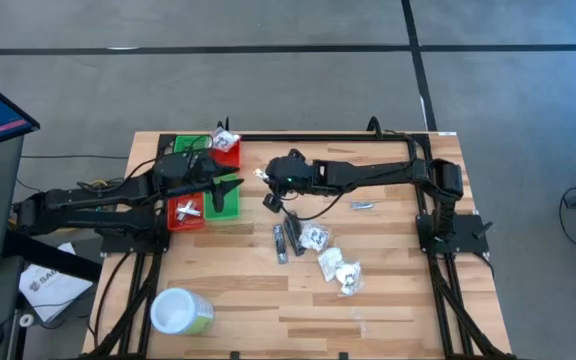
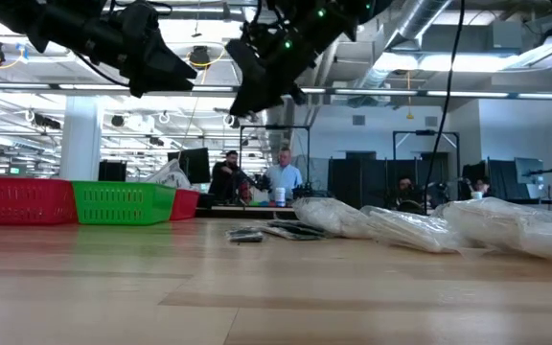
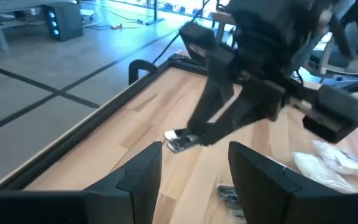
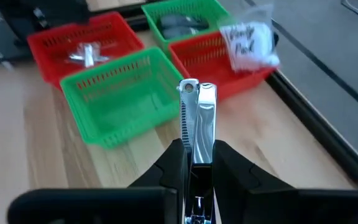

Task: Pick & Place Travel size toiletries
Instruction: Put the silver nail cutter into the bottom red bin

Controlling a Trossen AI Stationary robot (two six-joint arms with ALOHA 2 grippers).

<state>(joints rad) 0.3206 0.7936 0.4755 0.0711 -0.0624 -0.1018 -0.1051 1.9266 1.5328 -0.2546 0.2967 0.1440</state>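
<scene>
right pincer (image 4: 194,163) raised, gripping silver clipper (image 4: 197,118)

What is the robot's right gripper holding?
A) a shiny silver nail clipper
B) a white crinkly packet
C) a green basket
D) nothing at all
A: in the right wrist view the right gripper is shut on a silver nail clipper, which sticks up between its dark fingers, above the table in front of the red and green baskets.

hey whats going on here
The right gripper is shut on a slim silver metal nail clipper, held in the air near four small red and green plastic bins. The left gripper hangs open above the bins. White plastic-wrapped packets and dark tubes lie mid-table, not yet sorted. One red bin already holds a packet.
</scene>
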